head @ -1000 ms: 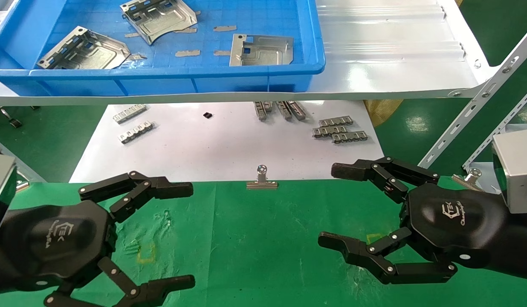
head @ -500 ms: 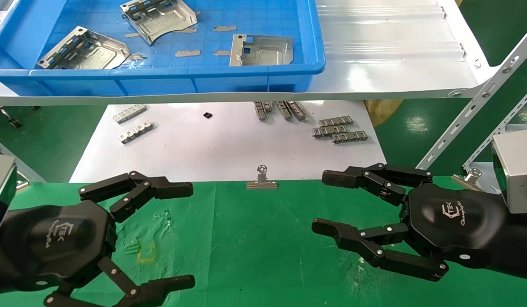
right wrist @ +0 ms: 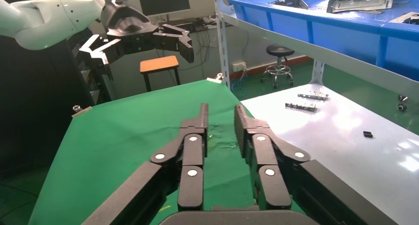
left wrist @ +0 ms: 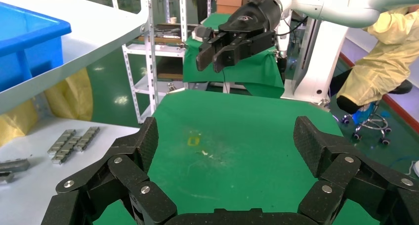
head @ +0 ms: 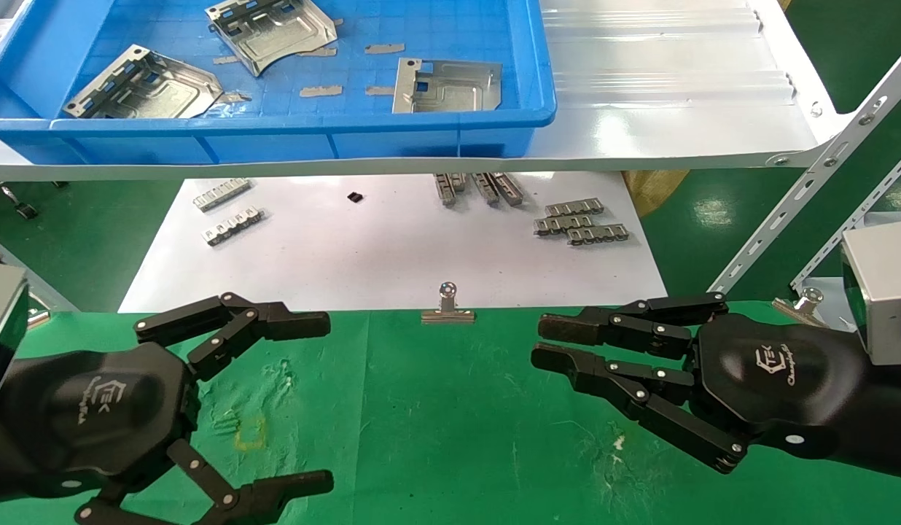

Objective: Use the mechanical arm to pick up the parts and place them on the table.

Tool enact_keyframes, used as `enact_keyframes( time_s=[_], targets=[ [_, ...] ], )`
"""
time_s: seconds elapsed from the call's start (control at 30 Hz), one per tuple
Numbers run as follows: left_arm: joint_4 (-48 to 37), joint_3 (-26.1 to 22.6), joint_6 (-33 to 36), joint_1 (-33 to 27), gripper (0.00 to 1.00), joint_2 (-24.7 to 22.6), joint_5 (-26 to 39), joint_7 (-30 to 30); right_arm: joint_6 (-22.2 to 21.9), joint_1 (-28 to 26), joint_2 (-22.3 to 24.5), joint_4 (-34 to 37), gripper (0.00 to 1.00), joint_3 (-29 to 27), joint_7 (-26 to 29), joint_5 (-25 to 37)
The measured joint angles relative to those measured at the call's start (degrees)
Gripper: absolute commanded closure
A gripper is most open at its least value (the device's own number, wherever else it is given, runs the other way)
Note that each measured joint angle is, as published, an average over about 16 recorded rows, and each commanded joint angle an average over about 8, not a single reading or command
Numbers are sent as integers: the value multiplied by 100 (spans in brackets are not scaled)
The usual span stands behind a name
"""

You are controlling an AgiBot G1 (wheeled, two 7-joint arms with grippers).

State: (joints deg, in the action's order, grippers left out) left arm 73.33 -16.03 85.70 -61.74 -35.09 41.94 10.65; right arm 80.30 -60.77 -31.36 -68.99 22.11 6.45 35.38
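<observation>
1. right claw (head: 541, 343) hovers over the green tabletop (head: 436, 423) near its far edge, fingers nearly pressed together, holding nothing.
2. left claw (head: 326, 397) spread wide, idle near the left edge.
3. parts (head: 447, 86) lie in the blue bin (head: 421, 120) on the shelf, likely awaiting pickup.

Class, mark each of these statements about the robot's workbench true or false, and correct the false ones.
1. Three parts lie in the blue tray. True.
2. The right gripper holds a part. False: its nearly closed fingers hold nothing.
3. The left gripper is open above the table. True.
4. A binder clip sits inside the tray. False: it stands at the table's far edge.
5. A part lies on the table. False: none does.
</observation>
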Motion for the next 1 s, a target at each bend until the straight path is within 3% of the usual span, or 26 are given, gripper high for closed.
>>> enact_keyframes(
  time_s=[0.73, 1.0],
  targets=[
    [10, 3, -11, -54, 0, -13, 4, 11, 0, 0, 0, 0, 100, 0, 0, 0],
    [-240, -85, -124, -891, 0, -281, 281, 133, 0, 0, 0, 0, 100, 0, 0, 0]
  ],
)
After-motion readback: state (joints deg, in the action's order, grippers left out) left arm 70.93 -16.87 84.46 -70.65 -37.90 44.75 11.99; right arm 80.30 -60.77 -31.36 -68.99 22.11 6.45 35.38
